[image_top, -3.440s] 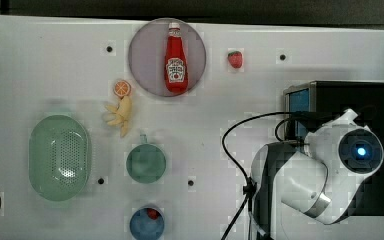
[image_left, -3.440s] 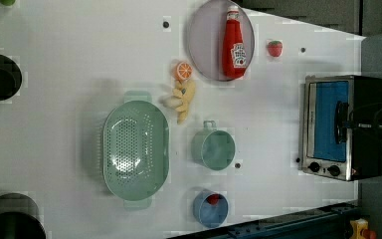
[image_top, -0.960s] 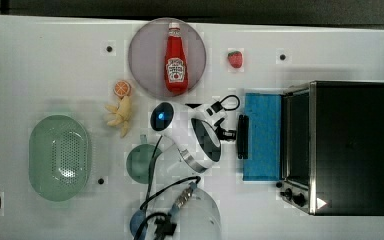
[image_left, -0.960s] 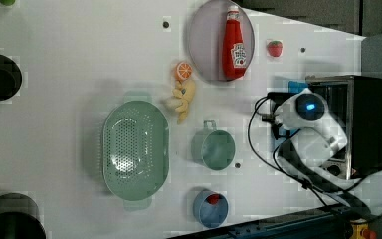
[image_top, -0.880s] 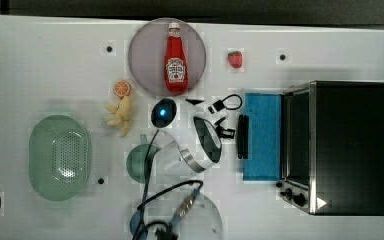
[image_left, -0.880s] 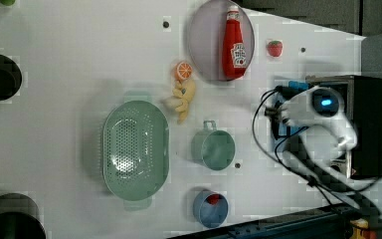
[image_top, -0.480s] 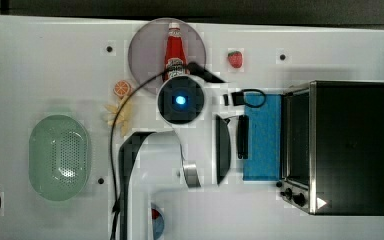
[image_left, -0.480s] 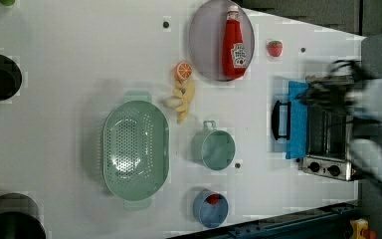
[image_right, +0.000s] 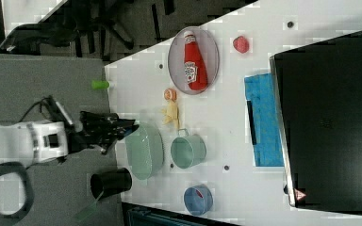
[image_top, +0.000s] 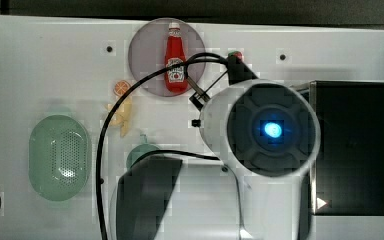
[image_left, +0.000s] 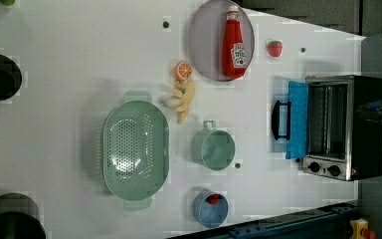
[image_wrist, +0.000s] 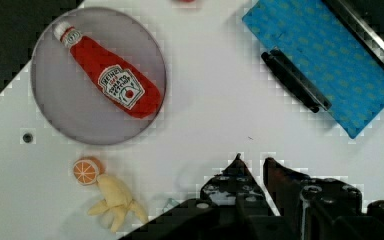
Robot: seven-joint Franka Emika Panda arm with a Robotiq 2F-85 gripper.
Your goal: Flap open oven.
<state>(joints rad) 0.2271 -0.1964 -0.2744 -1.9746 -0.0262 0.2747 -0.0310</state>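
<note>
Oven (image_left: 350,127): stands at the left view's right edge of the tabletop (image_left: 79,59), black top up, two knobs at its lower front corner. The blue-tinted door (image_left: 297,119) lies flapped down, flat or close to it, extending toward the middle of the tabletop, with the dark bar handle (image_left: 278,119) at its free edge. The rack cavity is exposed behind it. Judged from this, the opening itself is accomplished.

End effector (image_wrist: 252,167): seen in the wrist view raised well above the tabletop, its fingertips set only a narrow gap apart and pinching nothing. It is clear of the handle and the door. In the right view the arm's hand sits high off the surface, well apart from the oven.

Surroundings: a ketchup bottle (image_left: 233,42) lies on a round grey plate (image_left: 204,55); an orange slice (image_left: 183,70) and a banana piece (image_left: 183,99) lie just beside the plate; a green colander (image_left: 135,149), a green cup (image_left: 214,148) and a blue bowl (image_left: 210,208) occupy the middle.

Recommendation for the step in hand, a clean retreat: keep the end effector high while moving away, so neither fingers nor trailing cable brush the handle and lift the door back. Avoid sweeping low over the plate and bottle, which lie nearest beneath the wrist. Confirm the door rests fully down before finishing.
</note>
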